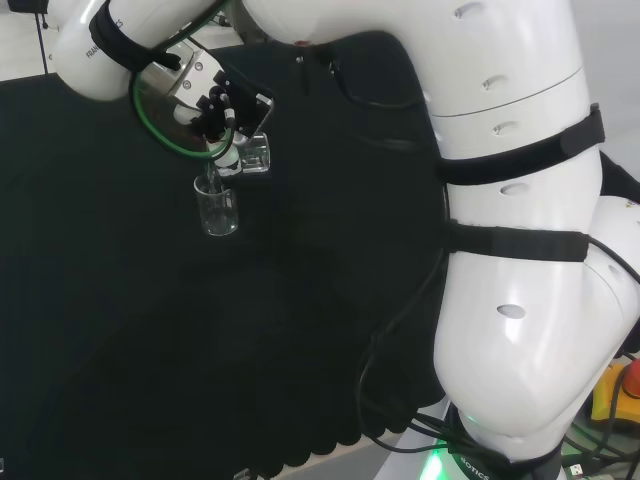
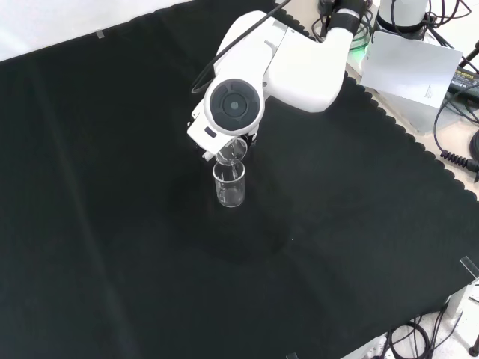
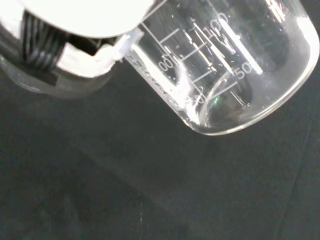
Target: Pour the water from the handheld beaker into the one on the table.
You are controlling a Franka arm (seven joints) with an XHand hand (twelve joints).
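**Mid-pour: held beaker tipped over the one on the surface**

Hand [image 1: 215, 105] is wrapped around the handheld beaker [image 1: 254, 155], fingers curled on it. In the head view it sits tilted, lip pointing down at the standing beaker [image 1: 217, 208] just below and left of it. Front view agrees: tilted glass [image 2: 233, 152] directly above the upright one [image 2: 230, 183], rims close or touching, can't tell which. The arm's big link with the grey cap [image 2: 234, 105] blocks the hand there.

Wrist view: held beaker [image 3: 227, 65] lies well over on its side, printed scale visible, a little water pooled against the lower wall near the base. Looks like most has already left or there wasn't much to begin with; can't judge the level in the lower beaker from any view.

My read on doing this step right:
- keep the lip centred over the receiving mouth, that mouth is narrow
- add tilt slowly; a sudden roll would throw the stream past the far rim onto the black cloth [image 2: 112, 224]
- don't let the held glass nudge the standing one, it's light and unsupported, likely to tip
- hold the tilt until the pooled water drains, then roll back upright before lifting away
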